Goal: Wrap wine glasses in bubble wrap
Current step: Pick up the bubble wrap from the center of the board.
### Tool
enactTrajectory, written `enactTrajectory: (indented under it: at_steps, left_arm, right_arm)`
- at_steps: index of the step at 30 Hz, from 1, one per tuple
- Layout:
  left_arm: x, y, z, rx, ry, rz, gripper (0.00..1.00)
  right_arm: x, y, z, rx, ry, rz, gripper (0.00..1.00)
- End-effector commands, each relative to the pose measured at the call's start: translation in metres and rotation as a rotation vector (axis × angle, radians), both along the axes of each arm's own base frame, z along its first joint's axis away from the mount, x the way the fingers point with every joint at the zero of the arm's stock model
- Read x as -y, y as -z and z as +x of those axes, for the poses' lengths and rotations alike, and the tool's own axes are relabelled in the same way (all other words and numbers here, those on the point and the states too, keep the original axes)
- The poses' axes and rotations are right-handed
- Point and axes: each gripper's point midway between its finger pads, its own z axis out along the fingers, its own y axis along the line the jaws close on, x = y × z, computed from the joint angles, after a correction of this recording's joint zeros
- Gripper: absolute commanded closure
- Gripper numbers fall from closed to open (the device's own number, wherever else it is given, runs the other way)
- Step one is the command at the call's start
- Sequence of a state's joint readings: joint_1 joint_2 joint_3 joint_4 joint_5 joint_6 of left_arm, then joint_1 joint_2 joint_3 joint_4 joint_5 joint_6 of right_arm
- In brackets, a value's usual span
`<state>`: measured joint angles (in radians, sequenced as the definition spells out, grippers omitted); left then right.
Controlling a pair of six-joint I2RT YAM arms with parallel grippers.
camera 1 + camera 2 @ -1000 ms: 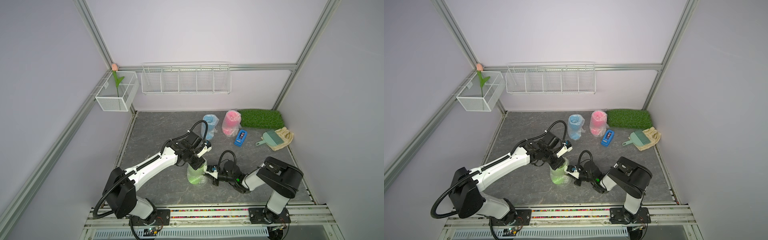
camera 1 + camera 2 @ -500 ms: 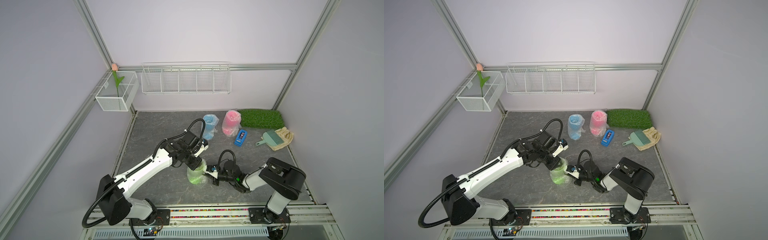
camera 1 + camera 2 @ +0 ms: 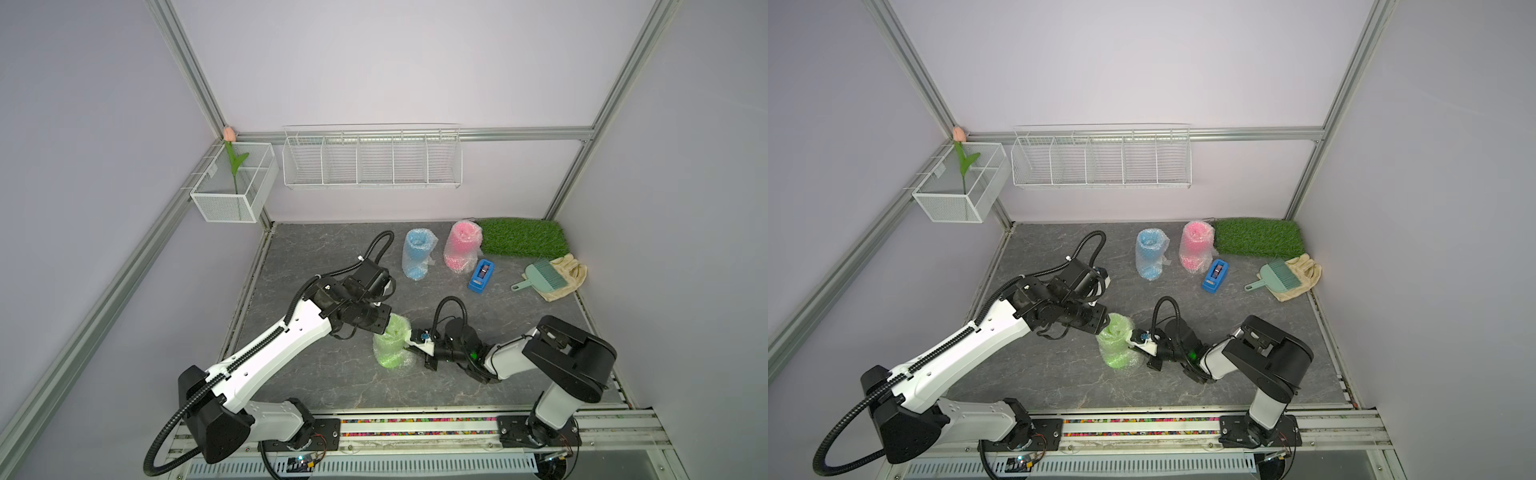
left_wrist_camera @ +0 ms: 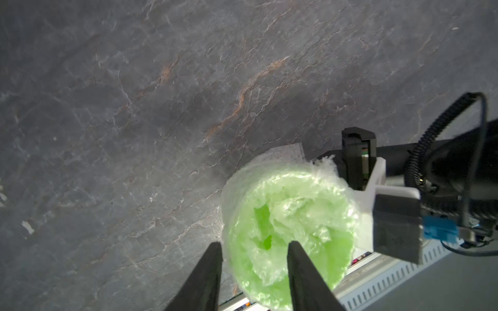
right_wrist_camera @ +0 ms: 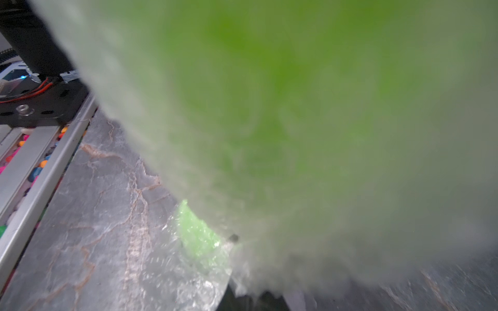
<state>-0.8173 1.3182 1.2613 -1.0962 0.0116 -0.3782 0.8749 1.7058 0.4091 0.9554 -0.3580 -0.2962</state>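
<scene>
Count: 3 wrapped | green goblet (image 3: 390,341) | blue goblet (image 3: 417,254) | pink goblet (image 3: 460,247)

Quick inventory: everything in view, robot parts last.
Green wine glass: one, in bubble wrap, front centre.
Blue wine glass: one, wrapped, rear.
Pink wine glass: one, wrapped, rear.
Grass mat: one, green, rear right.
Tape dispenser: one, blue, centre right.
Dustpan: one, teal, right, on beige cloth.
Wire rack: one, white, back wall.
Mesh basket: one, white, left corner, holds tulip.
Table: one, dark grey stone.
Left gripper: open, over green glass's rim.
Right gripper: shut, against green glass.
</scene>
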Motion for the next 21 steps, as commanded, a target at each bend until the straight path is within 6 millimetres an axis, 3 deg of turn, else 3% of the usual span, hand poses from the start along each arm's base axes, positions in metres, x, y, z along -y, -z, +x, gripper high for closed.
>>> enactTrajectory:
  at_steps: [1, 7, 13, 21]
  left_arm:
    - [-0.015, 0.032, -0.014, -0.116, -0.086, 0.071, 0.56]
    - [-0.013, 0.066, -0.020, -0.191, -0.084, 0.113, 0.77]
    - [-0.021, 0.062, -0.011, -0.157, -0.091, 0.150, 0.94]
    - [-0.042, 0.032, 0.030, -0.049, -0.120, 0.215, 1.00]
  right_arm:
    - [0.005, 0.013, -0.004, -0.023, -0.008, -0.059, 0.93]
    - [0.007, 0.015, -0.004, -0.035, -0.002, -0.061, 0.93]
    - [0.010, 0.007, -0.004, -0.029, 0.017, -0.058, 0.91]
    - [0.025, -0.018, 0.004, -0.047, 0.121, -0.077, 0.56]
